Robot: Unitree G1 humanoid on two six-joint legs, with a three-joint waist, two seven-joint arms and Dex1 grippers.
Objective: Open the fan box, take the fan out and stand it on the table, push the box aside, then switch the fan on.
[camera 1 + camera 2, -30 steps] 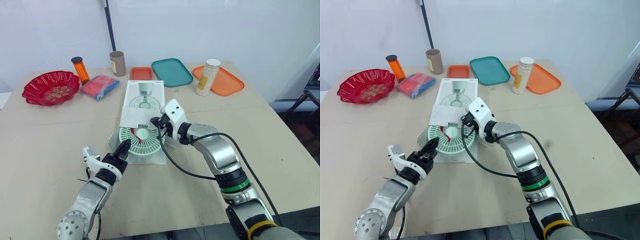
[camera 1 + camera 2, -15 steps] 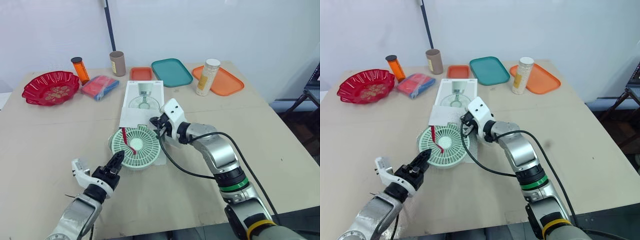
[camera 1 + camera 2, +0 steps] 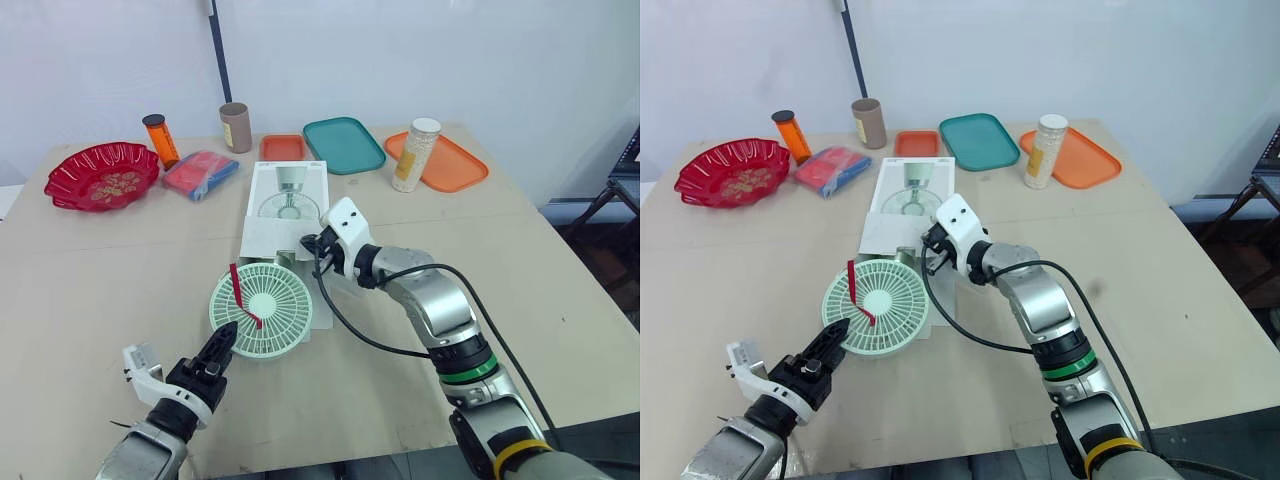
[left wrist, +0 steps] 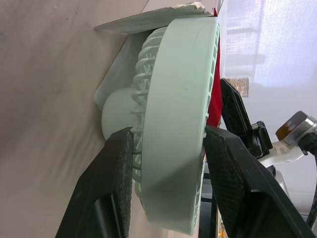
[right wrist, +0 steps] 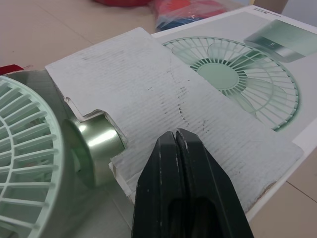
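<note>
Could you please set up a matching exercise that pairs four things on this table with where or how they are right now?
Things:
1. fan
2. left tool
3. right tool
4. white bottle

States:
A. standing on the orange tray
B. fingers together, at the open flap of the box
C. mint green, its head outside the box
D. clamped on the fan's rim

Pairs: 1-C, 2-D, 3-B, 4-A
</note>
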